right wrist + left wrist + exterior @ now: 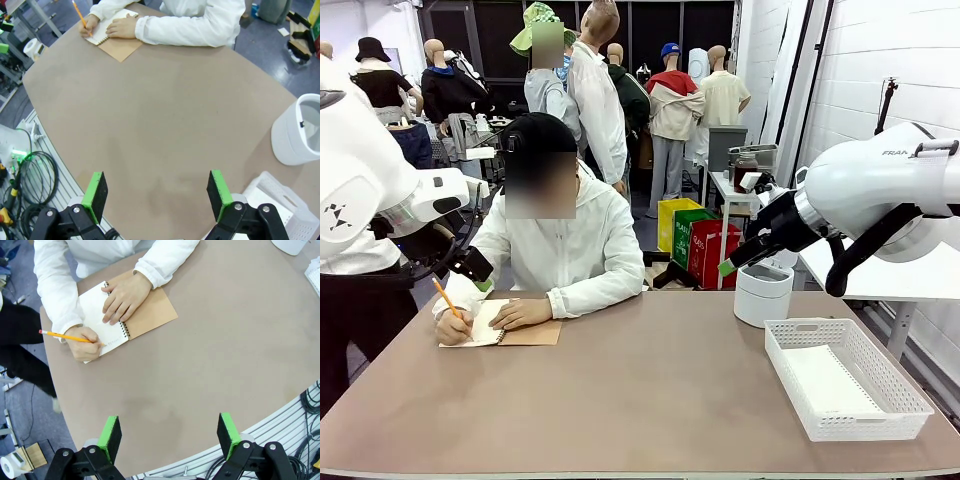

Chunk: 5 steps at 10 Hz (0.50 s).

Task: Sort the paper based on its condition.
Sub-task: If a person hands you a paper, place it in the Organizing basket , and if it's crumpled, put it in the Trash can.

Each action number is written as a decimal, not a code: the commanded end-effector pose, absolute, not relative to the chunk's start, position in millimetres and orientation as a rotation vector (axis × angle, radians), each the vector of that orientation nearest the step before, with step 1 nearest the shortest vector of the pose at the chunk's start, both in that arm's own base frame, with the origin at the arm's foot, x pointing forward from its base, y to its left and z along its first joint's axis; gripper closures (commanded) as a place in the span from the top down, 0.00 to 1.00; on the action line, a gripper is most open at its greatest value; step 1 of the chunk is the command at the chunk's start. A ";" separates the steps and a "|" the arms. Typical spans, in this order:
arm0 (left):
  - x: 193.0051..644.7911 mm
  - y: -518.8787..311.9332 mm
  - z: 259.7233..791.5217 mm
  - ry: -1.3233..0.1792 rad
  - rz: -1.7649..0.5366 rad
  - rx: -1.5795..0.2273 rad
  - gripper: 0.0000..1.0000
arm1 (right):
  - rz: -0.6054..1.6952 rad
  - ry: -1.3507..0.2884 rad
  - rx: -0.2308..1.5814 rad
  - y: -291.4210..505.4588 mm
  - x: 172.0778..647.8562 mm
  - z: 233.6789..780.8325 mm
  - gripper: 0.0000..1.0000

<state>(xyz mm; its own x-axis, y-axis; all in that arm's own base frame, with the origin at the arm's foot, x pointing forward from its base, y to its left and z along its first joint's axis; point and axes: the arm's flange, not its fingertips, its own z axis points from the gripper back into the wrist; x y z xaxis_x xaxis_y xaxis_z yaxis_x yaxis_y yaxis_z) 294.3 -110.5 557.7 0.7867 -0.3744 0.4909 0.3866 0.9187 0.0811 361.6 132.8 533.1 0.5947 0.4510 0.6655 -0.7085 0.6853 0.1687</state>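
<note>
Right hand (156,184) over table (165,115), near bin (294,135)

Brown table (650,400) — notebook (532,335), white bin (760,300), white basket (870,422).

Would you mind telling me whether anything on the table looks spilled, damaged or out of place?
Nothing stands out. The person's notebook lies flat at the far left of the table, the white bin stands upright beside the white basket on the right, and the left gripper and right gripper hang open above it.
</note>
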 end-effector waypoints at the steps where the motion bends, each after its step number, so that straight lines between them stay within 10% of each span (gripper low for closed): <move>1: 294.2 -110.5 558.0 -0.524 -0.411 -0.026 1.00 | 0.697 -0.630 0.456 133.6 361.9 533.6 1.00; 5: 294.2 -110.5 558.0 -0.524 -0.411 -0.026 1.00 | 0.697 -0.630 0.456 133.6 361.9 533.6 1.00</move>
<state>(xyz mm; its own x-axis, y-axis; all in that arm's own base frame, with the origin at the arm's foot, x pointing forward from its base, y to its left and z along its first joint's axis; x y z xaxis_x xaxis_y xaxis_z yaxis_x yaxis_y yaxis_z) 294.3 -110.5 557.7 0.7867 -0.3744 0.4909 0.3866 0.9187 0.0811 361.6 132.8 533.1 0.5947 0.4511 0.6655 -0.7085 0.6853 0.1686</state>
